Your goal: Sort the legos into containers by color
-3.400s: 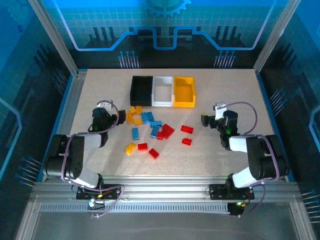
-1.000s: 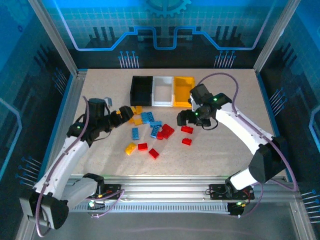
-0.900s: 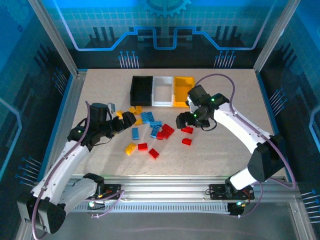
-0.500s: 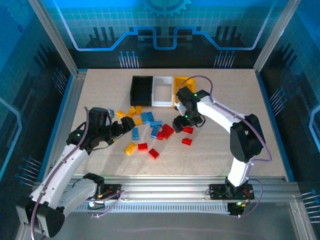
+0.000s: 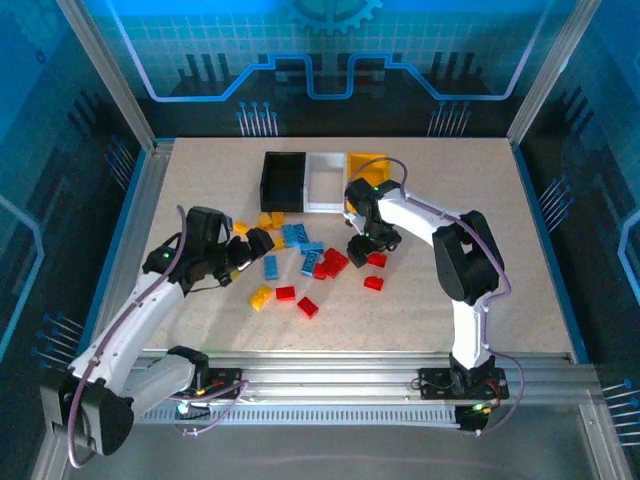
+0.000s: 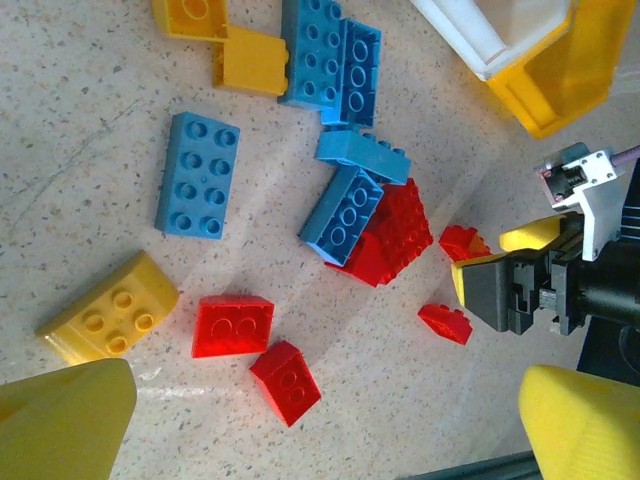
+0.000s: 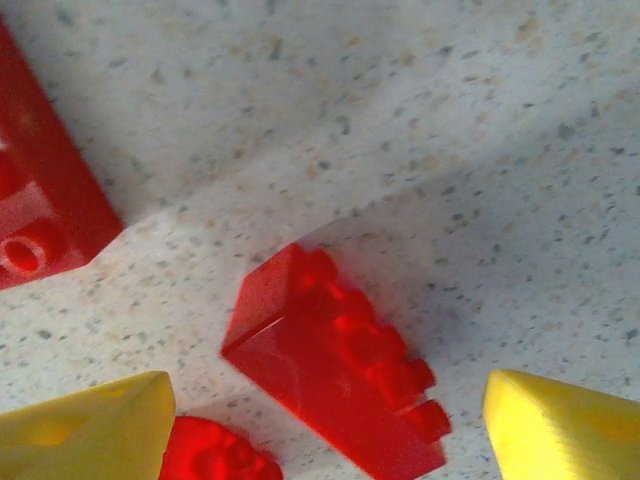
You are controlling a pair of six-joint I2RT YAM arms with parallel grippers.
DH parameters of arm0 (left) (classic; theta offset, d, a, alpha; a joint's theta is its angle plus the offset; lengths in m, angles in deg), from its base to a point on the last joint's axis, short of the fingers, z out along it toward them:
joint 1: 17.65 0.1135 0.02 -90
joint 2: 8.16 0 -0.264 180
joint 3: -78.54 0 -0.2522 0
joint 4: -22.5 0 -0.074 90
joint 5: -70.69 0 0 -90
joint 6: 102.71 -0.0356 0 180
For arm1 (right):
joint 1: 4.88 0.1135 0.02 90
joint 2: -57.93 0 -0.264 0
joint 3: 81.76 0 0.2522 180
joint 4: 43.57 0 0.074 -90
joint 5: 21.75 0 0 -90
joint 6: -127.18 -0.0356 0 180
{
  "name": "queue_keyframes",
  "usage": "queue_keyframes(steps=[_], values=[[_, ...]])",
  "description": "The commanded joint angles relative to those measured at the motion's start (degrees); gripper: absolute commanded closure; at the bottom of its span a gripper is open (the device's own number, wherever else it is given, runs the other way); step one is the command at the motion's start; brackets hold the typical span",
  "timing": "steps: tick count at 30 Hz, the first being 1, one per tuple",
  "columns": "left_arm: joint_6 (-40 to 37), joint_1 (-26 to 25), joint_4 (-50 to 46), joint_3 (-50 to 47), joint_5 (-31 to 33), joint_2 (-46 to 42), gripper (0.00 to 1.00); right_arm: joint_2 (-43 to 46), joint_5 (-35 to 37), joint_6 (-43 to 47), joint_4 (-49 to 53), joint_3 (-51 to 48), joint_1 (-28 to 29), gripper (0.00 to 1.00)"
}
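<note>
Red, blue and yellow-orange legos lie scattered mid-table. My right gripper (image 5: 362, 247) hangs open just over a red lego (image 5: 376, 259). In the right wrist view that red lego (image 7: 335, 370) lies tilted between the two yellow fingers (image 7: 80, 430), untouched. My left gripper (image 5: 250, 245) is open above the left side of the pile, near a blue lego (image 5: 270, 266); its wrist view shows several blue, yellow and red legos (image 6: 232, 326). The black (image 5: 283, 180), white (image 5: 324, 180) and yellow (image 5: 368, 160) containers stand behind; my right arm partly covers the yellow one.
A heap of red and blue legos (image 5: 325, 260) lies just left of my right gripper. Another red lego (image 5: 373, 283) sits in front of it. The right gripper (image 6: 520, 285) shows at the right of the left wrist view. Bare table lies to the right and front.
The right arm has folded in and its gripper has dropped close over the red lego. The left gripper has shifted slightly right toward the pile.
</note>
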Motion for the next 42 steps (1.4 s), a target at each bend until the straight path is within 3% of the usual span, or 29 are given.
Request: queue_keyframes(steps=[1,9,17,22,36,42], values=[[-1.0,-0.15,1.85,1.92,-2.06,1.27,0.01,-1.66,0.88,0.77,1.13,2.54,-1.87,0.19],[0.83,-0.15,3.76,1.94,-0.24,3.22,0.01,-3.03,-3.47,-0.58,-0.36,2.32,-5.29,0.3],[2.81,-0.24,4.14,0.21,1.22,0.97,0.01,-1.74,-9.27,-3.3,-2.65,-1.06,-6.4,0.34],[4.31,-0.24,3.59,-1.93,2.09,-2.32,0.01,-1.97,-7.47,-4.63,-2.69,-2.75,-5.7,0.4],[6.91,-0.33,1.07,-5.64,2.72,-8.4,0.01,1.27,-7.79,-7.31,-4.67,-4.56,-5.88,0.72],[6.36,-0.33,0.6,-5.43,2.29,-9.01,0.01,3.61,-9.27,-9.35,-5.24,-5.4,-5.9,0.77]])
